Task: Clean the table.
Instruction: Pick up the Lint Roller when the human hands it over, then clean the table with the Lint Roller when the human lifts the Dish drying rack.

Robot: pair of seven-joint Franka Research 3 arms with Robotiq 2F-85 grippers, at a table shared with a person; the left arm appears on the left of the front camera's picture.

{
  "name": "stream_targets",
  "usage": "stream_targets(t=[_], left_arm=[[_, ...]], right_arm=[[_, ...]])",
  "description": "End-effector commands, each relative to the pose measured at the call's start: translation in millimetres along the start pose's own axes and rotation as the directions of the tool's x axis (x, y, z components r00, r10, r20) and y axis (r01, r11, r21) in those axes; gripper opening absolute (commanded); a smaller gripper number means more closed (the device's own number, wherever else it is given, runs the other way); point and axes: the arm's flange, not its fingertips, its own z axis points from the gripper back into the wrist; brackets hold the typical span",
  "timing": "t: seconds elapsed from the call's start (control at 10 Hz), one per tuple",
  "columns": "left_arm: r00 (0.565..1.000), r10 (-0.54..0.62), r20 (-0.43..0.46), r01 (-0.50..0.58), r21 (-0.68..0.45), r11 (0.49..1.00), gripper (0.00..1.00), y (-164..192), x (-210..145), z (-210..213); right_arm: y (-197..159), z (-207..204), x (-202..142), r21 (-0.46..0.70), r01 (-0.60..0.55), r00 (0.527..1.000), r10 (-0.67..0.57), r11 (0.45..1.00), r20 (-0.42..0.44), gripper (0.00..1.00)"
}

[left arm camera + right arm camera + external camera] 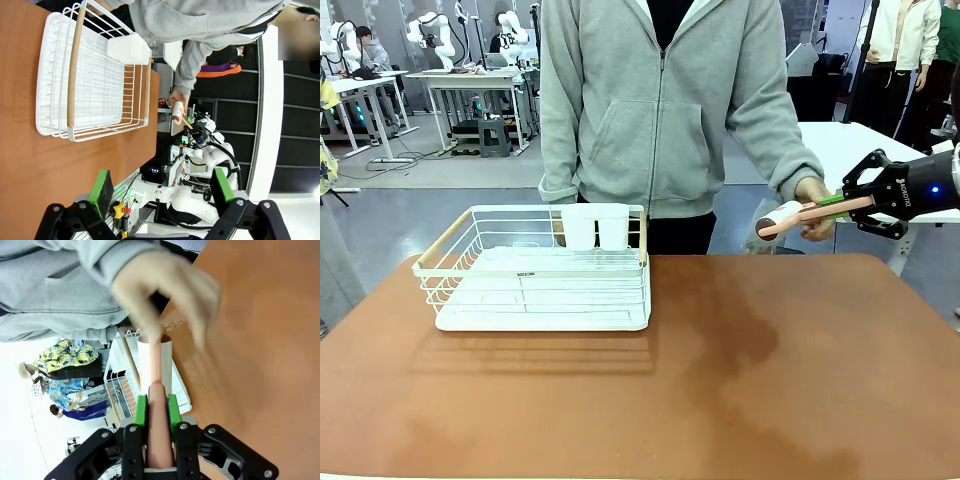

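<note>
Closest, right fingers point(141, 410) pinch the lint roller point(156, 375) by its pink handle, the person's hand point(165, 295) on it too, beyond the far right corner of the brown surface point(720, 380), which is rigid, smooth and heavy, I'd say, with nothing to grip, while left fingers point(104, 192) hang wide open, empty.

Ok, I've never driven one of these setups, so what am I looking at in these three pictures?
Two robot arms share a brown table with a person. The front picture looks across it from the robot's side. The other two come from cameras on each wrist, so they look tilted. On the table sits a white wire dish rack with two white cups at its far side. The right tool is shut on the pink handle of a roller, which the person's hand also holds. The left tool is open and holds nothing.
</note>
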Motion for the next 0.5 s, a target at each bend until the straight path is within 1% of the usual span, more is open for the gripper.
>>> stream_targets(t=[0.0, 0.4], left_arm=[[1.0, -0.01, -0.009, 0.01, 0.003, 1.0, 1.0, 0.7, -2.6, 2.9], [1.0, -0.01, -0.009, 0.01, 0.003, 1.0, 1.0, 0.7, -2.6, 2.9]], right_arm=[[0.4, -0.7, -0.8, -0.001, 0.001, 1.0, -0.001, 1.0, -0.002, 0.0], [0.4, -0.7, -0.8, -0.001, 0.001, 1.0, -0.001, 1.0, -0.002, 0.0]])
